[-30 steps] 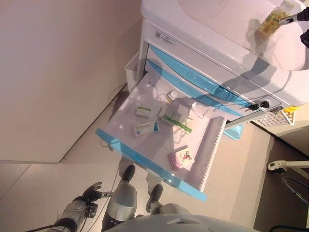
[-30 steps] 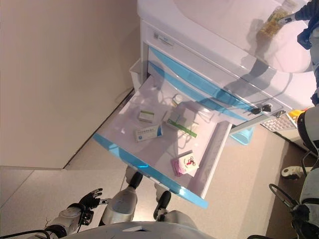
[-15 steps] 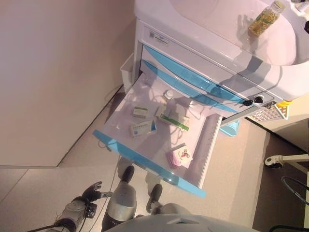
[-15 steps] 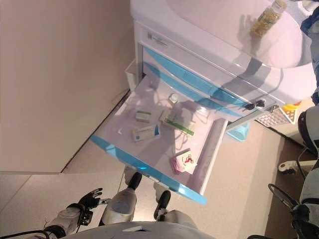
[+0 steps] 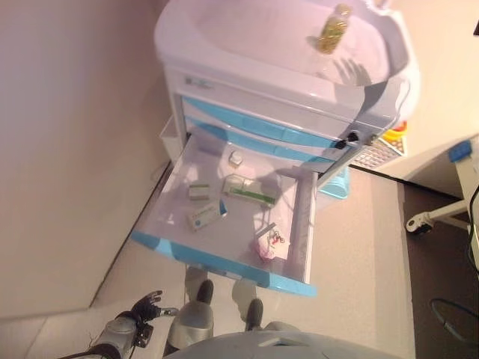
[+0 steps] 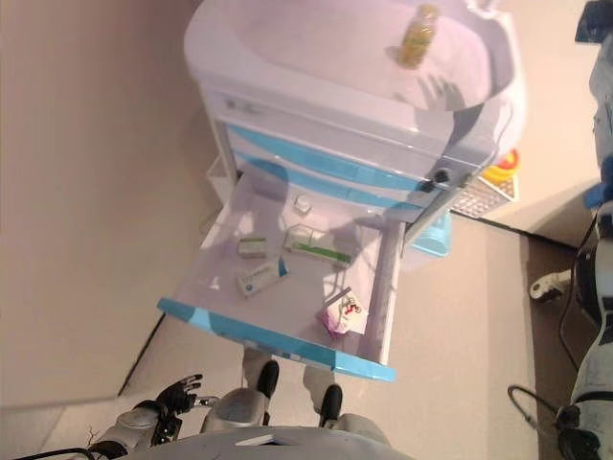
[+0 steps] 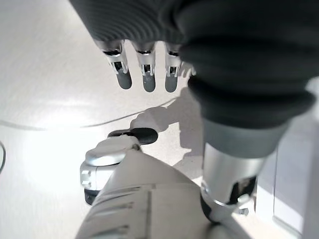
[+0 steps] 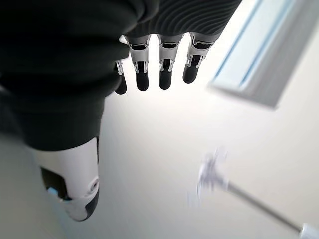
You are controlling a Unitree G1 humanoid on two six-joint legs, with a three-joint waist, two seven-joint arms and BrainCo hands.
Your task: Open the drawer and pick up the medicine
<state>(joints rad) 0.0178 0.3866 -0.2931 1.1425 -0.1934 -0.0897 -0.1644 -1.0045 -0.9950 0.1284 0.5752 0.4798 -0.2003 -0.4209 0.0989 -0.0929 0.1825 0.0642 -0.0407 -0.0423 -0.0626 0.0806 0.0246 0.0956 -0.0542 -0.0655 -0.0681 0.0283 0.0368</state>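
The white cart's lowest drawer (image 5: 224, 260), with a blue front, stands pulled open. Inside lie several medicine packs: a small green-marked box (image 5: 198, 191), a blue-and-white box (image 5: 206, 216), a long green-striped box (image 5: 249, 189), a small white bottle (image 5: 235, 158) and a pink-and-white pack (image 5: 268, 243). A bottle of yellow capsules (image 5: 332, 27) lies on the cart's top. My left hand (image 5: 142, 308) hangs low by the floor, open and empty. My right hand (image 8: 159, 69) shows clearly only in its wrist view, fingers straight, holding nothing.
A wall runs along the left. A small white bin (image 5: 168, 138) hangs on the cart's left side. A light-blue bin (image 5: 337, 183) and a white mesh basket (image 5: 382, 149) sit at its right. A wheeled stand's foot (image 5: 430, 221) is on the floor at the right.
The camera has shifted, so more of the cart top now shows. My right hand has let go of the capsule bottle and moved away. The left hand has moved slightly.
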